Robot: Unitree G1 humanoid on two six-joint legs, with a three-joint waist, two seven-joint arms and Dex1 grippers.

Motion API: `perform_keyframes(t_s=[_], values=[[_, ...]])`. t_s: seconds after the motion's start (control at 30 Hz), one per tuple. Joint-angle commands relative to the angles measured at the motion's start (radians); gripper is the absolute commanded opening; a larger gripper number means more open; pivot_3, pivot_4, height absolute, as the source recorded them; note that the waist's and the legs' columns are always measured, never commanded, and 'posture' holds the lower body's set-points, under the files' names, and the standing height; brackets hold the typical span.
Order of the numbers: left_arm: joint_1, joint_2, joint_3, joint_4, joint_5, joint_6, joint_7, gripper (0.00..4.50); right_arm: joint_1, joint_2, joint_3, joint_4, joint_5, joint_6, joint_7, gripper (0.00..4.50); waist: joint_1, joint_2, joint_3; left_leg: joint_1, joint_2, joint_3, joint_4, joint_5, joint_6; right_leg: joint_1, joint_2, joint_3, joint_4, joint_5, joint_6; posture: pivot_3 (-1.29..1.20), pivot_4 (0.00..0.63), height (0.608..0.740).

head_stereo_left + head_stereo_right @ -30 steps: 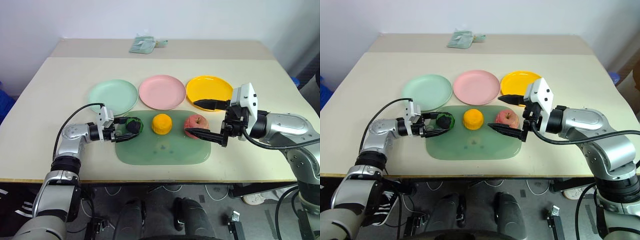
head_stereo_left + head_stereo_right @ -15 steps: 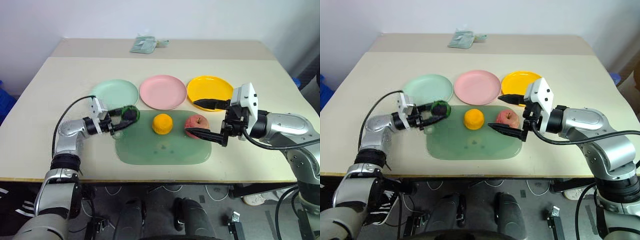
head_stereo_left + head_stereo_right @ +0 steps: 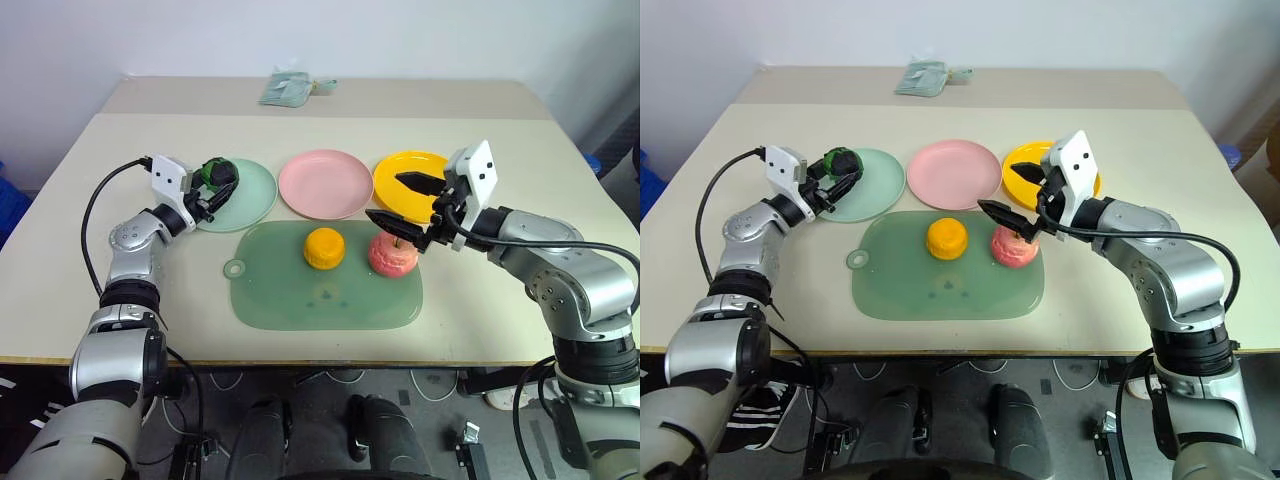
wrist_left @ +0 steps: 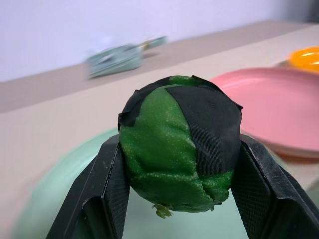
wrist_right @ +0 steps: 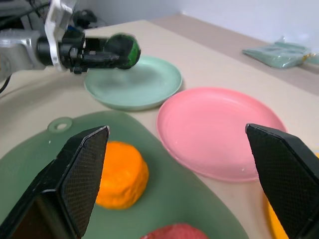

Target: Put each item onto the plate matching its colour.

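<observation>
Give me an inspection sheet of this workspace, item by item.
Surface: beige table with green mat.
Job's things: green vegetable held over mint plate; orange fruit and apple on mat; pink plate, yellow plate bare.
Clutter: green packet at far edge.
Grippers: left gripper shut on vegetable; right gripper open above apple.
Cables: black cable along left arm.
Surroundings: white wall.
</observation>
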Motion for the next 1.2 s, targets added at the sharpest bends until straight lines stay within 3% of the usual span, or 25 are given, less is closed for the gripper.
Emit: perform_keyframes(t_s=[0.03, 0.37, 0.5, 0.67, 0.83, 0.97, 1.07, 1.2], values=[[-0.048, 0.008, 0.013, 0.024, 0.017, -0.029, 0.049, 2.75, -0.023, 0.003, -0.011, -0.036, -0.013, -0.048, 0.018, 4.5, 0.0, 0.0, 0.0, 0.0, 0.0, 0.0, 0.0, 0.0, 0.0, 0.0, 0.0, 0.0, 0.0, 0.0, 0.0, 0.0, 0.15, 0.74], [-0.059, -0.016, 0.017, 0.07, 0.011, -0.002, 0.049, 2.75, -0.002, 0.006, -0.014, -0.115, 0.006, -0.117, 0.099, 4.5, -0.001, 0.0, 0.0, 0.0, 0.0, 0.0, 0.0, 0.0, 0.0, 0.0, 0.0, 0.0, 0.0, 0.0, 0.0, 0.0, 0.15, 0.74], [-0.059, -0.012, 0.013, 0.063, 0.018, -0.014, 0.05, 4.45, 0.001, 0.002, -0.017, -0.112, 0.001, -0.12, 0.101, 4.5, -0.001, 0.0, 0.0, 0.0, 0.0, 0.0, 0.0, 0.0, 0.0, 0.0, 0.0, 0.0, 0.0, 0.0, 0.0, 0.0, 0.15, 0.74], [-0.06, -0.006, 0.023, 0.031, -0.004, -0.029, -0.004, 4.45, 0.001, 0.0, -0.018, -0.105, -0.005, -0.121, 0.102, 4.5, -0.001, 0.0, 0.0, 0.0, 0.0, 0.0, 0.0, 0.0, 0.0, 0.0, 0.0, 0.0, 0.0, 0.0, 0.0, 0.0, 0.15, 0.74], [-0.052, 0.009, 0.061, -0.069, -0.095, 0.015, -0.192, 4.45, 0.006, -0.008, -0.017, -0.106, -0.019, -0.107, 0.098, 4.5, -0.002, 0.0, 0.0, 0.0, 0.0, 0.0, 0.0, 0.0, 0.0, 0.0, 0.0, 0.0, 0.0, 0.0, 0.0, 0.0, 0.15, 0.74], [0.002, 0.042, 0.058, -0.23, -0.213, 0.174, -0.48, 4.45, -0.001, -0.02, 0.007, -0.114, -0.031, -0.078, 0.097, 4.5, -0.003, 0.0, 0.0, 0.0, 0.0, 0.0, 0.0, 0.0, 0.0, 0.0, 0.0, 0.0, 0.0, 0.0, 0.0, 0.0, 0.15, 0.74], [0.1, 0.104, 0.01, -0.421, -0.293, 0.387, -0.674, 4.45, -0.023, -0.019, 0.059, -0.121, -0.06, -0.053, 0.084, 4.5, -0.013, 0.0, 0.0, 0.0, 0.0, 0.0, 0.0, 0.0, 0.0, 0.0, 0.0, 0.0, 0.0, 0.0, 0.0, 0.0, 0.15, 0.74], [0.184, 0.169, -0.023, -0.557, -0.306, 0.494, -0.763, 4.45, -0.075, 0.018, 0.129, -0.122, -0.081, 0.036, 0.025, 4.5, -0.025, 0.0, 0.0, 0.0, 0.001, 0.0, 0.0, 0.0, 0.0, -0.001, 0.0, 0.0, 0.001, 0.0, -0.001, 0.0, 0.15, 0.74]])
